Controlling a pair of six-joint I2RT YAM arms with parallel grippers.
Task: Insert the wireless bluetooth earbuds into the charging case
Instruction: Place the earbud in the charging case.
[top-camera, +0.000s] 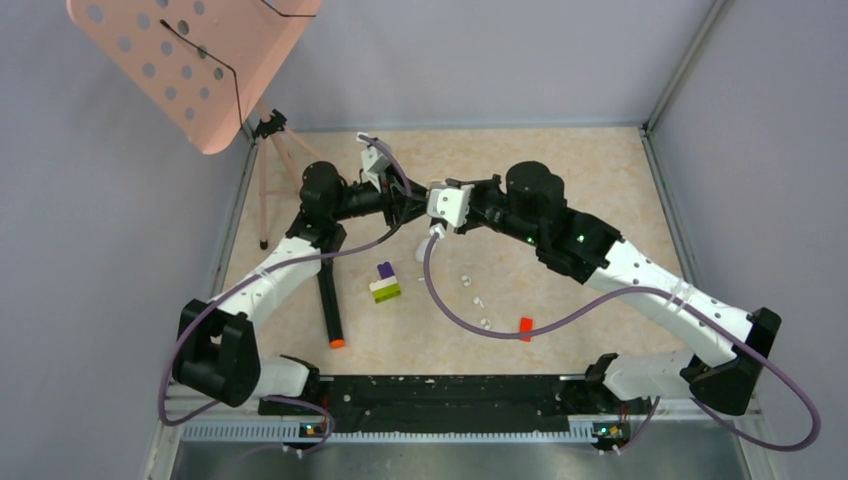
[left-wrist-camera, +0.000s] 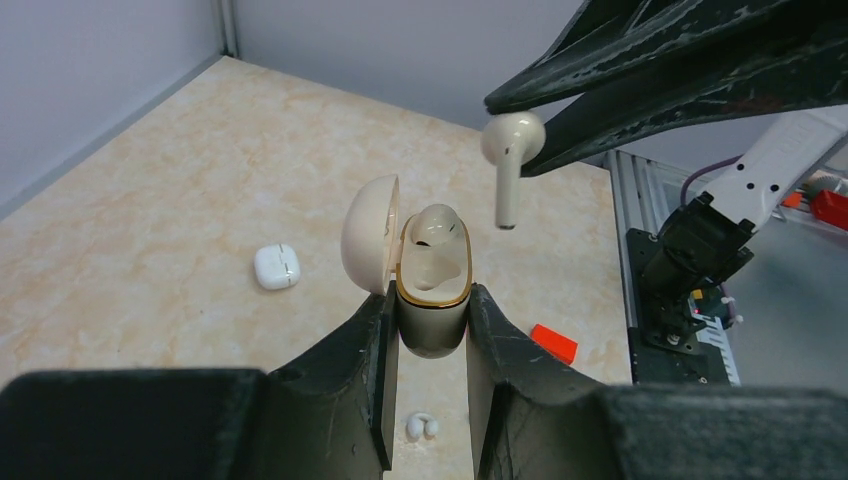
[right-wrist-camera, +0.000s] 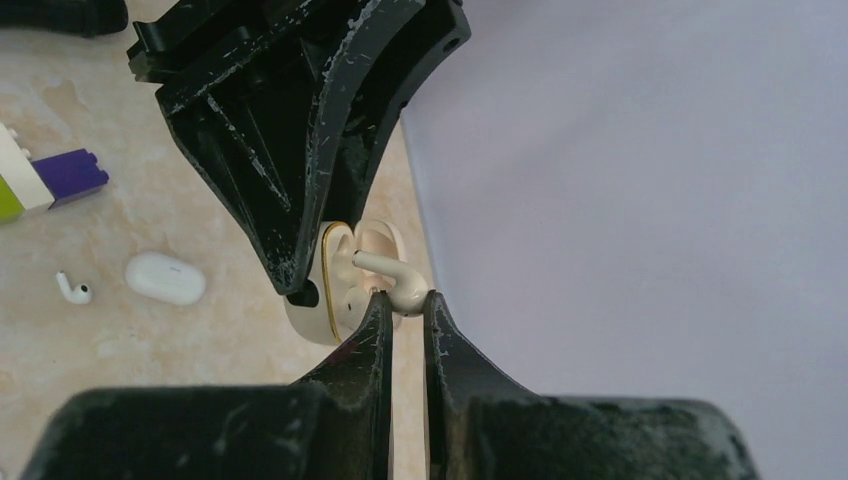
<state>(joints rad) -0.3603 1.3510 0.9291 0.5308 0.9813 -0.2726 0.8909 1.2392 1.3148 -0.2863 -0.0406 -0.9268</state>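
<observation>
Table, beige marbled top
Lying on it: purple-white-green brick stack, red brick, orange-tipped black marker, loose earbuds, closed white case.

The open beige plastic charging case sits upright between the fingers of the left gripper, its lid swung to the left. The beige stemmed earbud hangs from the right gripper, just above and right of the case's mouth. Seen from the left wrist, a red plastic brick lies on the marbled table to the right of the case, and a white pebble-shaped case lies to its left.
</observation>
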